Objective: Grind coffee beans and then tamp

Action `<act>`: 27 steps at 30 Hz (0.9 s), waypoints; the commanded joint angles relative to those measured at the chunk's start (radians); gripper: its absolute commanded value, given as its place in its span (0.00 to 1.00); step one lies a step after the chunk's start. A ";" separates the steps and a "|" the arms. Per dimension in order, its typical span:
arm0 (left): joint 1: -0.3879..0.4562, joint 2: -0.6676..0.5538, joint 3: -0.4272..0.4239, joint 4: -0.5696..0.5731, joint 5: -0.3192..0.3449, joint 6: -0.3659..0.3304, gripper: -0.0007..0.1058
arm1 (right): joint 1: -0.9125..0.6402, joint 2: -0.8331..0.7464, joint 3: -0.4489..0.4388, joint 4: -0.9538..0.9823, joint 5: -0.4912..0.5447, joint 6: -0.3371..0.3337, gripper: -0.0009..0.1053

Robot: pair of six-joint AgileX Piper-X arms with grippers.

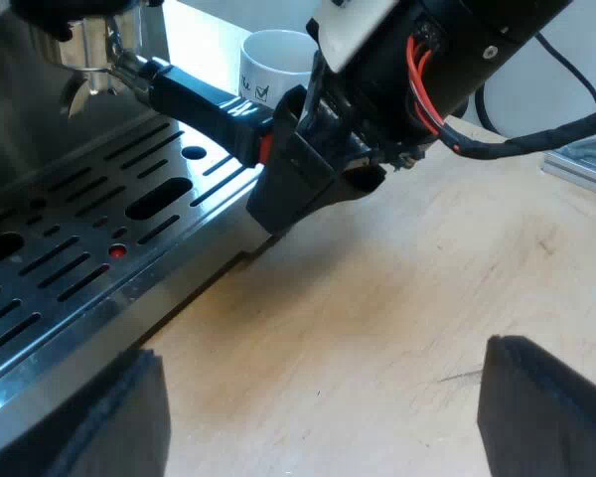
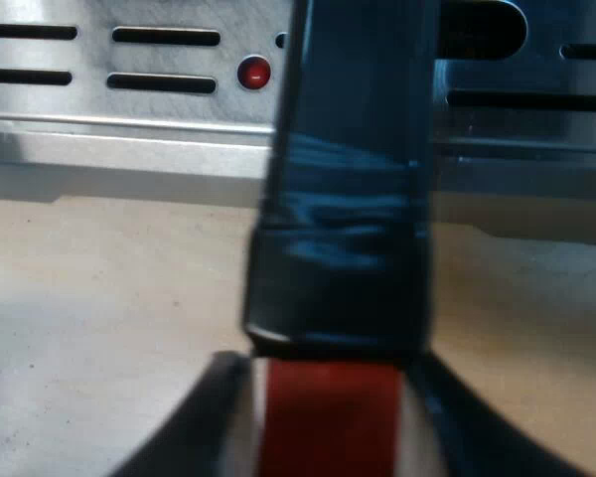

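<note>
Holder (image 1: 194, 99): metal filter holder with a long dark handle ending in red. Its head is locked in at the front of the steel espresso machine (image 1: 25, 139), and the handle reaches out over the drip tray towards the bench.
Handling: judged rigid throughout, with the weight at the metal head and little at the handle, so a firm squeeze should not harm it. The glossy dark wrap on the handle looks smooth and may slip under a twist. The locked head will likely resist until it is turned free.
Hold point: the red end (image 2: 328, 427) or the dark wrap just above it. This is far from the head, so it gives the best leverage.
Right gripper (image 2: 323, 388): clamped on the handle's red end, one black finger against each side.
Left gripper (image 1: 318, 373): fingers wide apart and holding nothing, hanging over bare bench beside the drip tray.
Drip tray (image 1: 79, 248): silver slotted metal grid with a small round red marker (image 1: 117, 252), lying directly under the handle.
Mug (image 1: 278, 60): white ceramic with dark print, standing beyond the handle's red end, close by the right arm.
Bench (image 1: 397, 298): pale wood.
In the way: the mug sits near the handle's likely swing. The left gripper is well apart from it.
Progress: judged early, with grinding and tamping not yet done.
</note>
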 commanded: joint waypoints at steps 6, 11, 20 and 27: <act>-0.005 -0.001 -0.002 -0.006 0.010 -0.007 0.63 | -0.007 0.000 -0.002 0.008 0.004 0.000 0.01; -0.005 -0.001 -0.002 -0.006 0.010 -0.007 0.63 | -0.007 0.000 -0.002 0.008 0.004 -0.002 0.01; -0.005 -0.001 -0.002 -0.006 0.010 -0.007 0.63 | -0.007 0.000 -0.002 0.008 0.004 -0.002 0.01; -0.005 -0.001 -0.002 -0.006 0.010 -0.007 0.63 | -0.004 0.000 -0.002 0.013 0.026 0.006 0.01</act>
